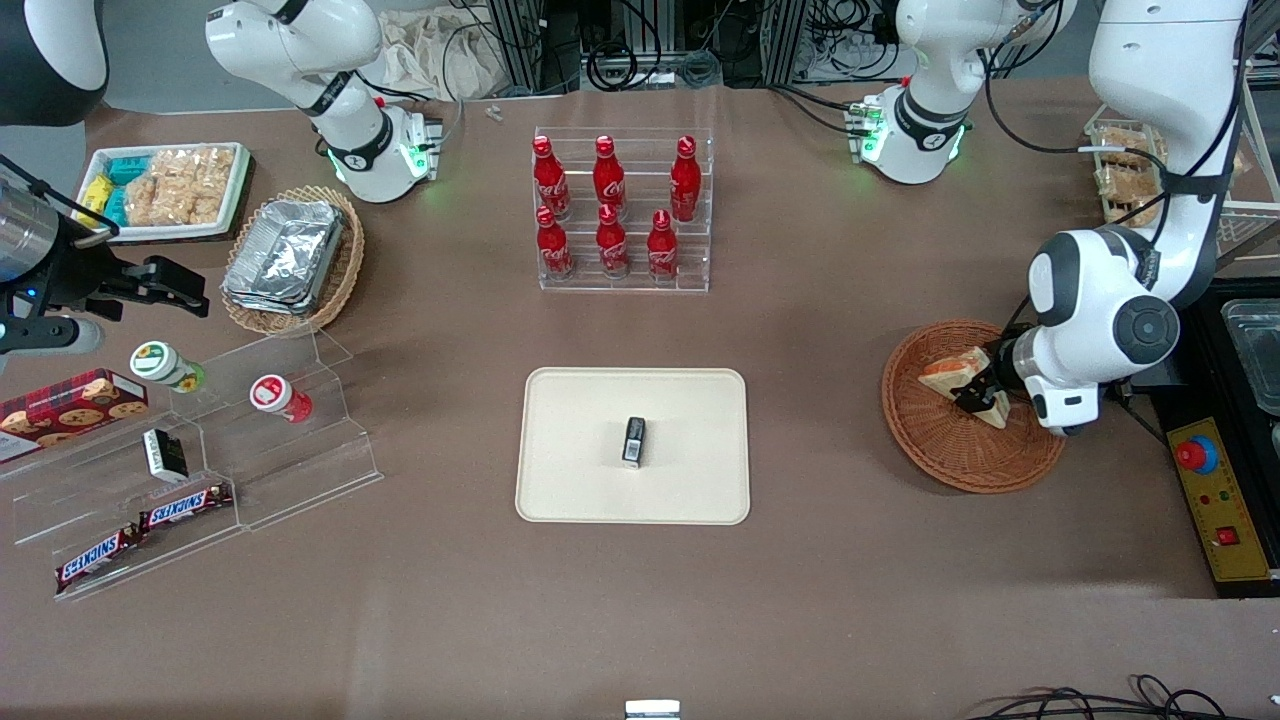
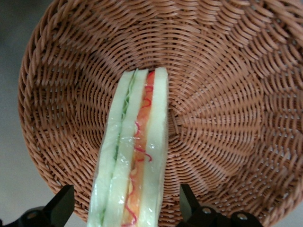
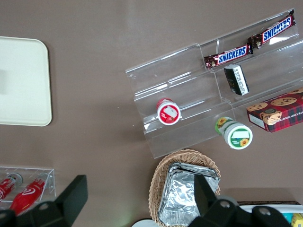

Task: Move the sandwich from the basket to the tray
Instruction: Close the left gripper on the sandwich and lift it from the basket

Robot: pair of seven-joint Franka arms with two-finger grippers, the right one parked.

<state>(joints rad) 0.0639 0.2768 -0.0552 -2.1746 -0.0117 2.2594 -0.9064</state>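
The sandwich (image 1: 950, 372), a white bread wedge in clear wrap with orange-red and green filling, lies in the reddish-brown woven basket (image 1: 930, 450) toward the working arm's end of the table. My left gripper (image 1: 985, 397) is above the basket over the sandwich. In the left wrist view the sandwich (image 2: 135, 151) lies between the two black fingers (image 2: 188, 202), with a small gap on each side; the gripper (image 2: 127, 208) is open and straddles it above the basket (image 2: 227, 94). The cream tray (image 1: 570, 470) lies at the table's middle, well apart from the basket.
A small black box (image 1: 634, 441) stands in the tray's middle. A clear rack of red bottles (image 1: 622, 210) stands farther from the front camera than the tray. A clear stepped shelf with snacks (image 1: 200, 470) and a tan basket of foil containers (image 1: 290, 255) lie toward the parked arm's end.
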